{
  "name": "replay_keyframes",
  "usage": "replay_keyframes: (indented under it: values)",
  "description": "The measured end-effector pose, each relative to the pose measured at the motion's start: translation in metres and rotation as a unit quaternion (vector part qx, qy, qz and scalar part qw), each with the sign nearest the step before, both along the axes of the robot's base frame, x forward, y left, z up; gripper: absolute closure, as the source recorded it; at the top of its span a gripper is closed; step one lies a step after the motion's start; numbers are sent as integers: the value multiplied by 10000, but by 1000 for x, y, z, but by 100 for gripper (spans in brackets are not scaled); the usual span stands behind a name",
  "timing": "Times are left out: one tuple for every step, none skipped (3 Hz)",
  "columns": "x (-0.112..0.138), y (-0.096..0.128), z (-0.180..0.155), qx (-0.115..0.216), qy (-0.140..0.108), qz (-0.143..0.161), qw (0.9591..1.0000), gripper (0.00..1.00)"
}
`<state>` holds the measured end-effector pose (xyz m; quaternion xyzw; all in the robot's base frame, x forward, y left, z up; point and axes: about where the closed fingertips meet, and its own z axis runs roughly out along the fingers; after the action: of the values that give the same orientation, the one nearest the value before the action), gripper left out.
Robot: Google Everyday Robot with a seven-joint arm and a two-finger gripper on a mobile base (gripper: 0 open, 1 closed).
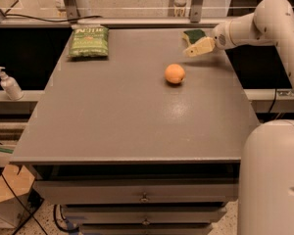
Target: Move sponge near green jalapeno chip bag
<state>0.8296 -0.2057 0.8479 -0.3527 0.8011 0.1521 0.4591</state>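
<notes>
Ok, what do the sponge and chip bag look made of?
Sponge: probably foam, with a matte dark green scrub top. Green jalapeno chip bag: likely foil or plastic film, puffy and printed. The end effector is beside the sponge, at the table's far right.

This looks like a robotics lab or test area, though the dim surroundings leave some doubt. A grey work table (127,116) with knobbed drawers (144,192) stands on a speckled floor (46,220). Loose cables (54,18), a cardboard box (5,178) and a pump bottle (10,84) sit around it. The white arm's (264,23) gripper (193,48) hovers over the table's far right corner.
</notes>
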Motion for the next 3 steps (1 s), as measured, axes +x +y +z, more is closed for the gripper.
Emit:
replay_keyframes:
  values:
    - [1,1,-9,52,154,-8,9999,17]
    - [3,-2,-17,172,309,-97,9993,41]
    - [6,-6,-19,276,367,-212,9987,64]
